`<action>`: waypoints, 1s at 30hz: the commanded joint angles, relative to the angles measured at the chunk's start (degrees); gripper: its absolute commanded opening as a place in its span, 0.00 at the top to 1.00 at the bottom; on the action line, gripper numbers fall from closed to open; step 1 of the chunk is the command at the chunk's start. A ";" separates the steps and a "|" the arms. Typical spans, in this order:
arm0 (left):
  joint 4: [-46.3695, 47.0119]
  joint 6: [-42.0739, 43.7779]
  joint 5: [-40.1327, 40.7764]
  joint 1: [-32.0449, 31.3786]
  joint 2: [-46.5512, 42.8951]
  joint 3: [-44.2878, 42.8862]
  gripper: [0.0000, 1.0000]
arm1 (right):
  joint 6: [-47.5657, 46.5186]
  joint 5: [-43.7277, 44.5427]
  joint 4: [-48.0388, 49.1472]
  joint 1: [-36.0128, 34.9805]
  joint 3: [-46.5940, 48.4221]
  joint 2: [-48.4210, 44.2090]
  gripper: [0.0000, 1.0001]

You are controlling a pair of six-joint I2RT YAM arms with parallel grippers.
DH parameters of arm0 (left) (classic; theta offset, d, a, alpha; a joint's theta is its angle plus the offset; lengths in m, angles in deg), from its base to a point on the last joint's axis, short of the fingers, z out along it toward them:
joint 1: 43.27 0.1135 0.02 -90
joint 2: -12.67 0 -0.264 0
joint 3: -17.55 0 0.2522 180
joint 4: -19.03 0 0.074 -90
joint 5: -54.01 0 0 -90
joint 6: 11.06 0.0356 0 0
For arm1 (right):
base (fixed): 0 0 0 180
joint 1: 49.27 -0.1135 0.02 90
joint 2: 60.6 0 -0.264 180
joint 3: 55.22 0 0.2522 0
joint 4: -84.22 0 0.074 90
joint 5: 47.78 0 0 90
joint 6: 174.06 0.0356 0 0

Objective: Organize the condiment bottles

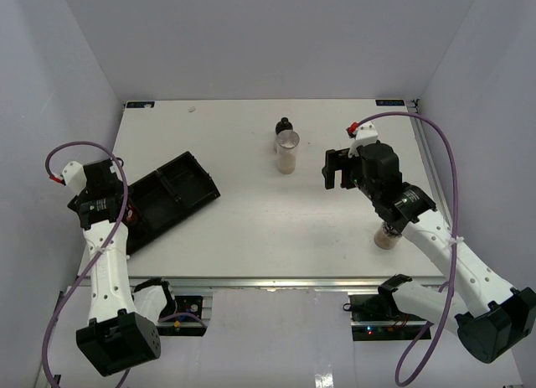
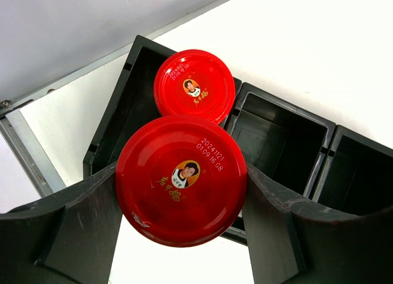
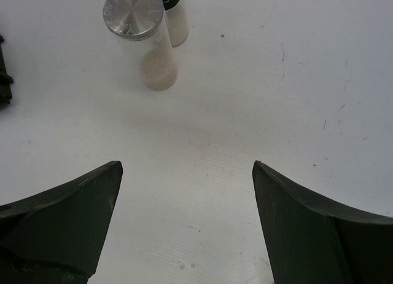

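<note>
Gripping the held red-capped jar from both sides, the left gripper has its fingers clamped against the cap. Just past the fingertips, the second red-capped jar stands in an end compartment of the black tray. The right gripper has its fingers wide apart over bare table. Well beyond its left finger stands the silver-capped jar, with pale contents. The black-capped jar is just behind it. The tan jar is partly hidden under the right arm.

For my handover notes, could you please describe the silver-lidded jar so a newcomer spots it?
On the white table, look far centre, where two jars stand together. The silver-lidded jar is the nearer one, with a shiny top; the black-capped jar stands behind it.
</note>
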 commanded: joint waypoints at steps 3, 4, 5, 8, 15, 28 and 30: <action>-1.12 0.17 -1.69 -0.03 -1.45 2.82 1.00 | 1.22 -1.33 0.86 0.18 1.27 0.79 0.07; -1.03 0.25 -1.63 -0.03 -1.48 3.09 1.00 | 1.26 -1.33 0.75 0.20 1.36 0.72 0.07; -0.96 0.25 -1.69 -0.03 -1.48 3.29 1.00 | 1.26 -1.33 0.75 0.14 1.42 0.59 0.07; -0.79 0.16 -2.22 -0.03 -1.22 3.66 1.00 | 1.26 -1.33 0.31 0.22 2.21 0.76 0.07; -1.76 0.69 -1.72 -0.11 -2.53 3.01 1.00 | 1.26 -1.42 0.49 0.22 2.39 0.94 0.07; -4.59 0.31 -1.61 0.00 -3.15 0.76 1.00 | 0.79 -1.39 0.28 0.16 3.04 1.17 0.08; -4.50 0.30 -1.56 0.01 -2.90 0.86 1.00 | 0.73 -1.28 0.17 0.22 3.15 1.01 0.08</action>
